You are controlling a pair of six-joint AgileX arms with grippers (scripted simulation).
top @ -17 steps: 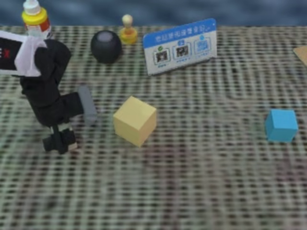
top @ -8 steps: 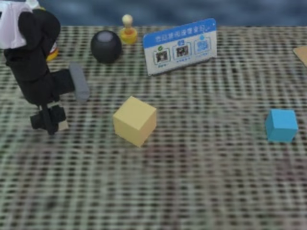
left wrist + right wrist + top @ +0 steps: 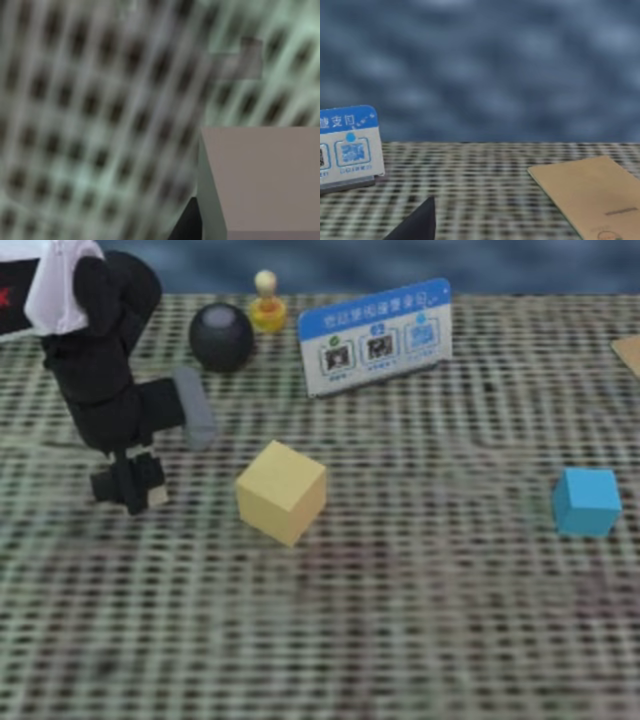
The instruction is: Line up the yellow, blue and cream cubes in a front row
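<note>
Woven matting covers the bench, where the left gripper (image 3: 130,485) hangs near the left edge with its jaws closed on the cream cube (image 3: 262,180), carried clear for row placement, while the yellow cube (image 3: 281,491) sits mid-bench and the blue cube (image 3: 586,501) near the right edge.

Yellow cube (image 3: 281,490) centre-left, blue cube (image 3: 586,501) right

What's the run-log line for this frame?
left gripper: far left, shut on cream cube | right arm: out of top view | yellow cube: centre-left, on table | blue cube: right, untouched | row: not formed
</note>
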